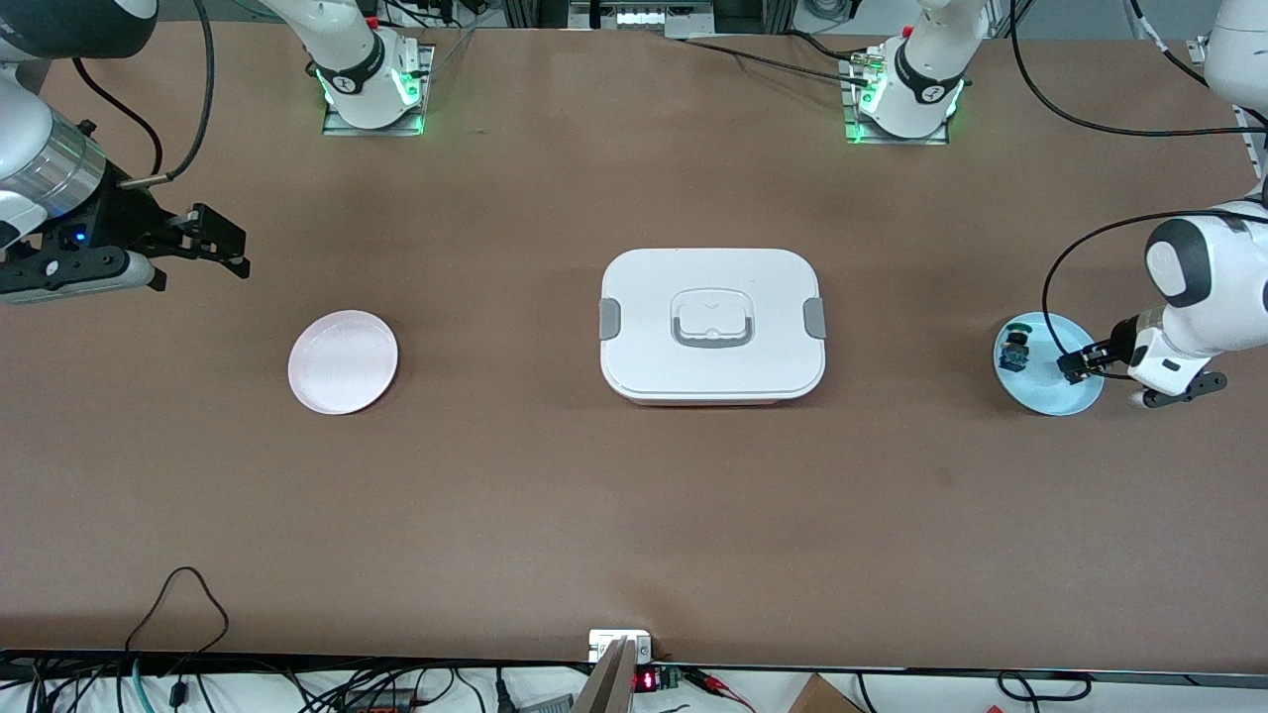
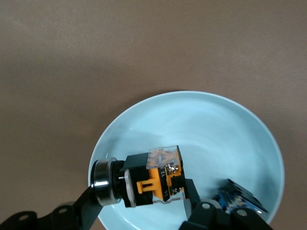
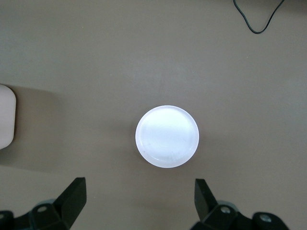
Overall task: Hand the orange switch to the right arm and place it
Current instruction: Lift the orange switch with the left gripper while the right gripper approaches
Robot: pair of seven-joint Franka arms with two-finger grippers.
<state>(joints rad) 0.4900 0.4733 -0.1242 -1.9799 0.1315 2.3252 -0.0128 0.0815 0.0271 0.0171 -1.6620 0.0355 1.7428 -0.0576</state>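
Left tool [image 2: 141, 211] gripping orange switch [image 2: 148, 183]

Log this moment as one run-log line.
left gripper: shut on orange switch over blue plate | right gripper: open, waiting above pink plate | transfer: not yet done

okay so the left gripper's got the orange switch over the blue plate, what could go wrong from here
The left gripper grips the orange switch only by its ends, so it might twist or slip out. The other switch sits close by on the blue plate and could get bumped. The right gripper waits open, away over the table's other end.
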